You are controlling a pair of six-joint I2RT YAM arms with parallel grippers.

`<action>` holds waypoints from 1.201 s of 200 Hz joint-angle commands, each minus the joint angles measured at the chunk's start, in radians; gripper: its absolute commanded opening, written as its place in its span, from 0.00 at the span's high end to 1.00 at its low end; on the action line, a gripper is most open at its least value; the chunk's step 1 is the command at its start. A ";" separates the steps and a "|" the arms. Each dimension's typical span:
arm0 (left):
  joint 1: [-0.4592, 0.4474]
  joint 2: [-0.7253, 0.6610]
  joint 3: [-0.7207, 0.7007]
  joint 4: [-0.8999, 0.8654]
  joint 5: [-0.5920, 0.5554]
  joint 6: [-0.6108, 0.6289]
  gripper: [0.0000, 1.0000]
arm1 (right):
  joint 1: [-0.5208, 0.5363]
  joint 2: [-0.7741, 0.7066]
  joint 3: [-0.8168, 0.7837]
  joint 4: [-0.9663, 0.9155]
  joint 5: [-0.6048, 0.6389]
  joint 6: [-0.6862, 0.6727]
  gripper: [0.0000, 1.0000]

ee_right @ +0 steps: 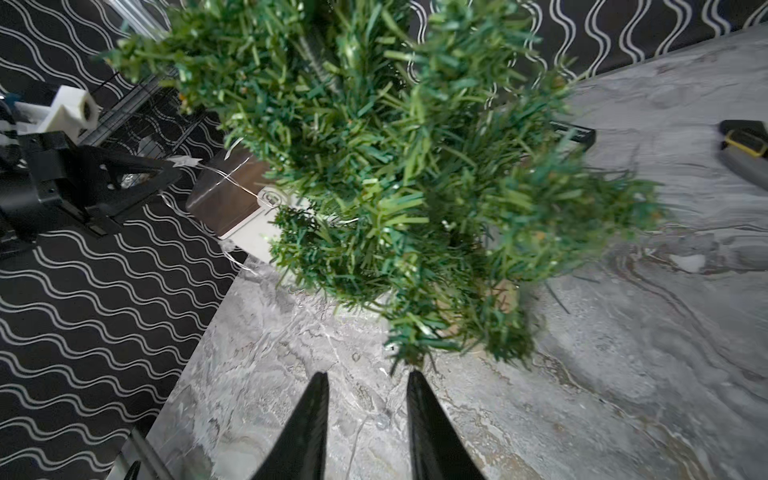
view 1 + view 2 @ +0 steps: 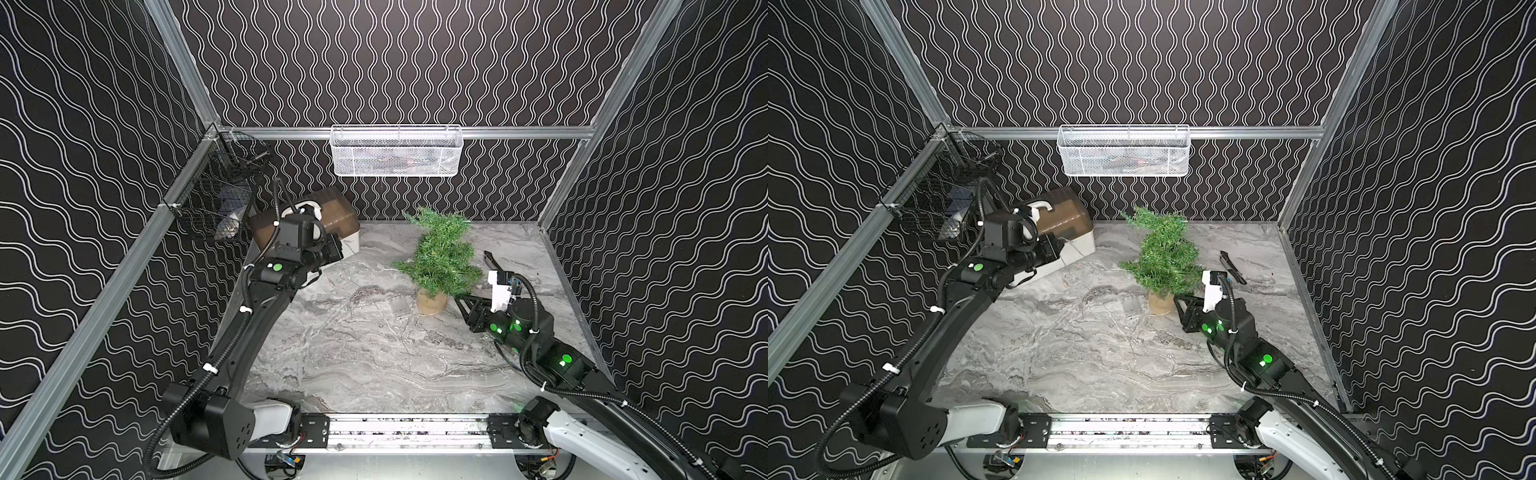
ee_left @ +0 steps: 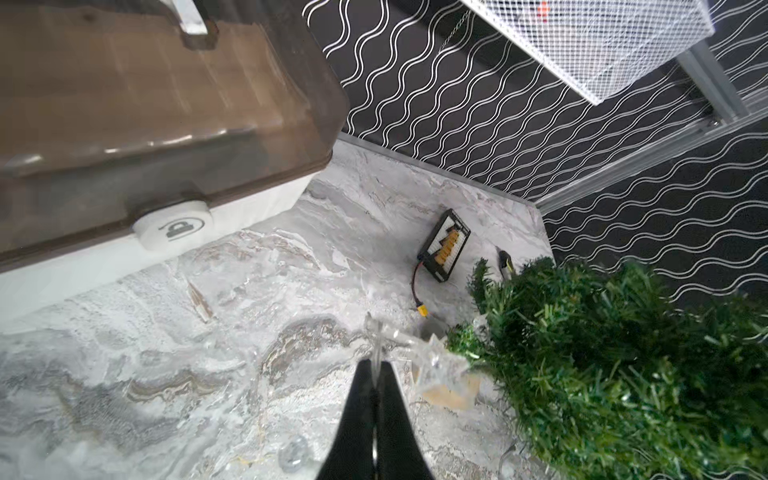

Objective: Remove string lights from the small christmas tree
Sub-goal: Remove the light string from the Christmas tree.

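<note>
Black walls with wavy white lines close in a grey marble table (image 2: 374, 365). Right of centre in both top views stands the tree (image 2: 442, 257), upright on its burlap base. At the upper left of the frame a box (image 2: 332, 216) with a smoky brown lid sits by the back wall. The left gripper (image 3: 375, 368) hangs in front of it, above the table. Its jaws are clenched on the lights (image 3: 377, 345): the left wrist view shows the thin wire and a clear bulb pinched between the tips. In the right wrist view the wire runs from that gripper across to the tree's branches. More wire and bulbs lie loose on the table left of the tree. In a top view the clear case (image 2: 1133, 306) lies just beside the base. The right gripper (image 1: 368, 378) hangs well above the table at the right of the base. Its jaws are parted with nothing between them, tips near a low branch.
</note>
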 commanded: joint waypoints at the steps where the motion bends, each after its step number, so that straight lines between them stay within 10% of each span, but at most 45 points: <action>1: 0.001 0.020 0.028 0.097 0.122 -0.022 1.00 | 0.002 -0.023 -0.010 -0.001 0.066 0.023 0.67; 173: 0.000 0.295 0.391 0.397 0.287 -0.229 1.00 | 0.000 -0.045 0.034 -0.035 0.072 -0.025 0.67; 240: 0.000 0.268 0.319 0.375 0.276 -0.188 1.00 | 0.000 -0.025 0.032 -0.027 0.060 -0.030 0.67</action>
